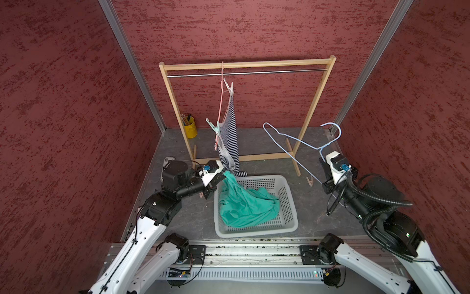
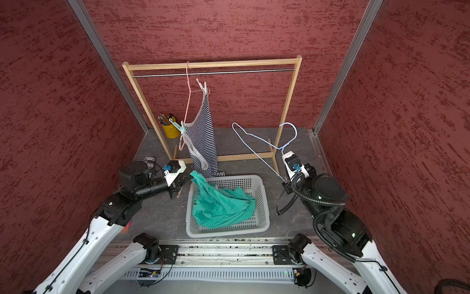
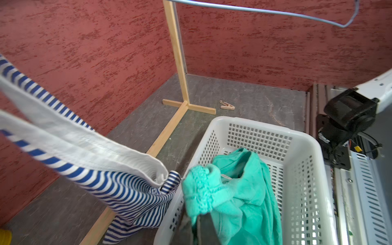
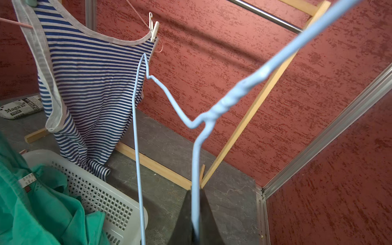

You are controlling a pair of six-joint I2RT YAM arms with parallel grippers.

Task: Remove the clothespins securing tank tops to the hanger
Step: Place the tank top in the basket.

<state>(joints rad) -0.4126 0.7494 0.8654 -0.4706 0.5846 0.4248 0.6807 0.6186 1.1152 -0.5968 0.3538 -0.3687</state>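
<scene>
The left gripper [image 1: 221, 177] was closed on a strap of the teal tank top [image 1: 244, 203], the rest of which lay heaped inside the white basket [image 3: 265, 127]; the right gripper [image 4: 195, 212] was clamped on a bare blue hanger [image 4: 231, 99], held up to the right of the basket with no cloth or peg on it; the striped tank top [image 1: 230, 137] hung just beyond the basket's far left corner, its hem pooling on the floor beside the basket wall, pinned to a pink hanger [image 1: 220, 101] by a white clothespin [image 4: 154, 31] high above the basket and a mint clothespin [image 2: 179, 127] lower down; a pale pink clothespin [image 3: 227, 105] lay loose on the floor past the basket's far right corner. The pegs looked like light, hard, smooth plastic, V-shaped; they would probably open only when squeezed at the splayed tail ends, and a pinch nearer the biting tips would likely slip or do nothing; the thin coated wire of the pink hanger would probably swing and twist under any push, so it might want steadying close to the peg. Both tops were soft, limp knit, the striped one edged with broad, finely ribbed white binding; such cloth gives no resistance and would likely sag once unpinned; the basket was stiff perforated plastic with a rounded rim.
</scene>
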